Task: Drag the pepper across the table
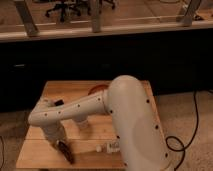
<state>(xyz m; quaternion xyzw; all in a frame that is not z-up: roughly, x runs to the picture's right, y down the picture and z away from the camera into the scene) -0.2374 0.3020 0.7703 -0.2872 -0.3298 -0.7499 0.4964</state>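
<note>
- The pepper (65, 151) is recorded as a slim, dark reddish-brown pod lying flat and slanted at the front-left of the table (75, 90), close to the front edge.
- The gripper (56, 139) is lowered to the pepper's upper end; whether it is apart, together or clamped cannot be told, nor can contact be confirmed.
- The table top is seen as light wood planks with visible seams.
- A small white object (98, 148) is noted just right of the pepper, apart from it.
- A round reddish-orange thing (97, 88) is partly hidden at the back by the smooth white arm (127, 115).
- Bare planks are seen behind the gripper; the left edge lies near.
</note>
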